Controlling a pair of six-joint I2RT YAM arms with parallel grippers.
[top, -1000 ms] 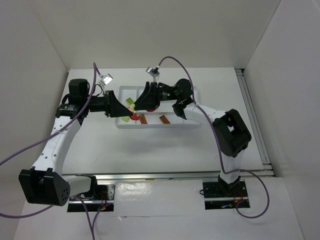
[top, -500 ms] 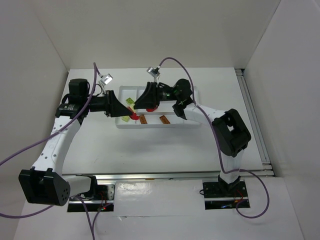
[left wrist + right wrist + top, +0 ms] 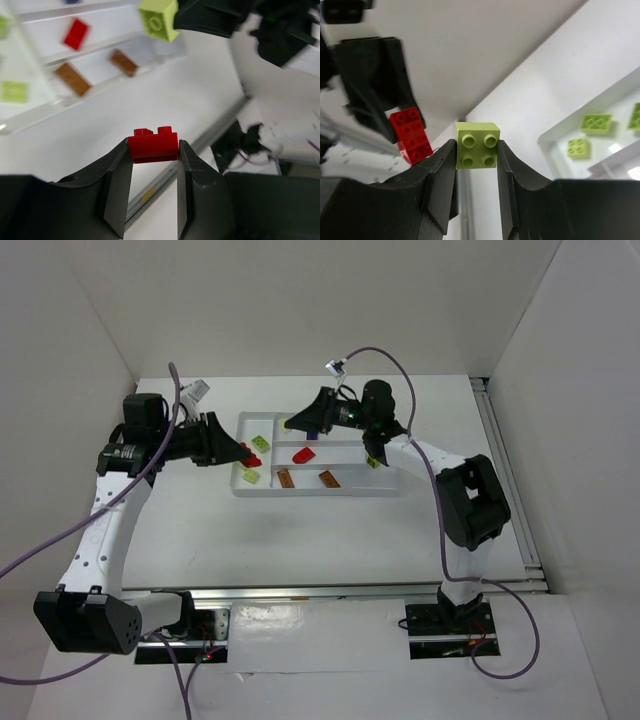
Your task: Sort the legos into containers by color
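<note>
While we're clamping red brick (image 3: pixel 153 145) in left gripper (image 3: pixel 154 150), green brick (image 3: pixel 478 145) in right gripper (image 3: pixel 477 151), tray (image 3: pixel 365 483) is stretching rightward from red.

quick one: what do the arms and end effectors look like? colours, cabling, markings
The left arm and right arm both have white links with boxy black joint housings and black bases. A purple cable loops off each arm. The left end effector and right end effector are matte black, each with two flat tapered fingers. No markings are legible.
</note>
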